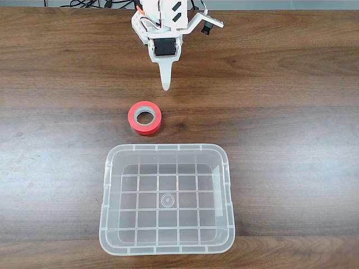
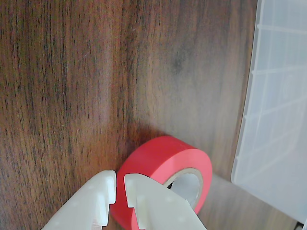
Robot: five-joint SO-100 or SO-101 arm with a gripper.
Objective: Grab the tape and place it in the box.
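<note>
The red-orange tape (image 1: 147, 130) lies flat on the wooden table, core hole facing up, just beyond the box's far rim. The box (image 1: 168, 148), a clear plastic tub with a grid-ribbed bottom, stands empty at the near middle. My white gripper (image 1: 165, 85) hangs farther back than the tape, apart from it, with its fingers pressed together and holding nothing. In the wrist view the gripper (image 2: 120, 181) enters from the bottom edge, its tips overlapping the left side of the tape (image 2: 163, 155); the box (image 2: 278, 96) runs along the right edge.
The dark wooden table (image 1: 280, 112) stretches wide on both sides of the tape and box. Black cables (image 1: 90, 4) lie at the far edge behind the arm's base.
</note>
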